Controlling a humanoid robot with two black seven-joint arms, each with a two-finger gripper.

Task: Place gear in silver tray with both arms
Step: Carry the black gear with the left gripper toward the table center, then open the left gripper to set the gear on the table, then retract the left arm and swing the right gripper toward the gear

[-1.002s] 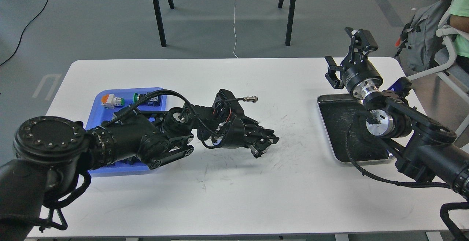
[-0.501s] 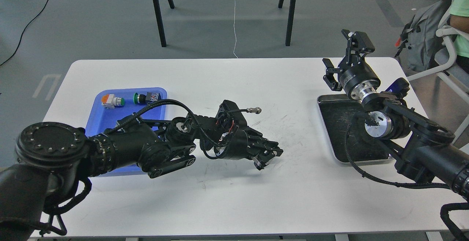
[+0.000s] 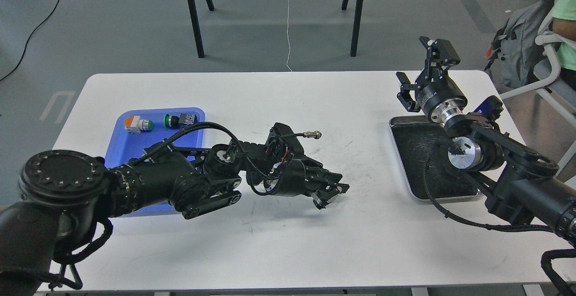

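Note:
The silver tray [image 3: 416, 152] lies at the right side of the white table [image 3: 270, 93], and its dark scratched bottom is bare where it shows. My right arm crosses over the tray. Its gripper [image 3: 420, 72] is held above the tray's far edge, fingers spread wide and empty. My left arm reaches from the left to the table's middle. Its gripper [image 3: 334, 191] hangs low over the table, pointing right, well left of the silver tray. Its fingers are dark and close together, and I cannot tell whether they hold anything. No gear shows anywhere.
A blue plastic tray [image 3: 118, 138] lies at the left, partly under my left arm. It holds an orange-and-white push button [image 3: 137, 123] and a green one [image 3: 180, 119]. Chair legs and a seated person stand past the table's far and right edges.
My left gripper has moved right and toward the front of the table, away from the blue tray. My right gripper has shifted slightly down and left and stays open.

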